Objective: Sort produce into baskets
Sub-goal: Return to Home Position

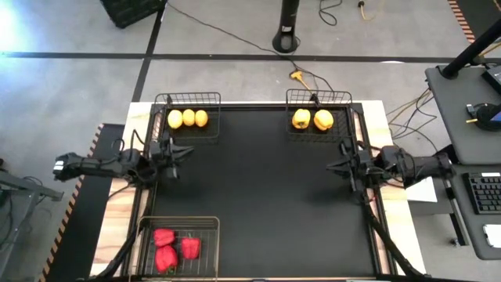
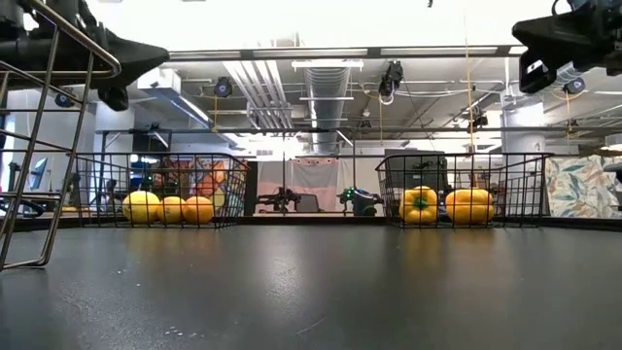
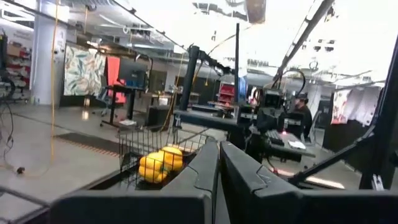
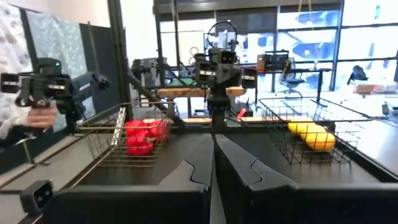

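Three wire baskets stand on the black table top. The far-left basket [image 1: 188,117] holds three yellow-orange round fruits [image 1: 188,118]. In the far-right basket [image 1: 318,116] lie two yellow peppers [image 1: 312,119]. The near-left basket [image 1: 178,247] holds three red peppers [image 1: 174,246]. My left gripper [image 1: 185,153] is shut and drawn back at the table's left edge, level, holding nothing. My right gripper [image 1: 332,166] is shut at the right edge, pointing level toward the table's middle, holding nothing. The left wrist view shows shut fingers [image 3: 219,149]; the right wrist view does too [image 4: 213,140].
The black mat [image 1: 266,196] between the baskets lies bare. A pole stand [image 1: 288,35] and cables lie on the floor beyond the far edge. A desk with a keyboard [image 1: 484,192] stands to the right of the table.
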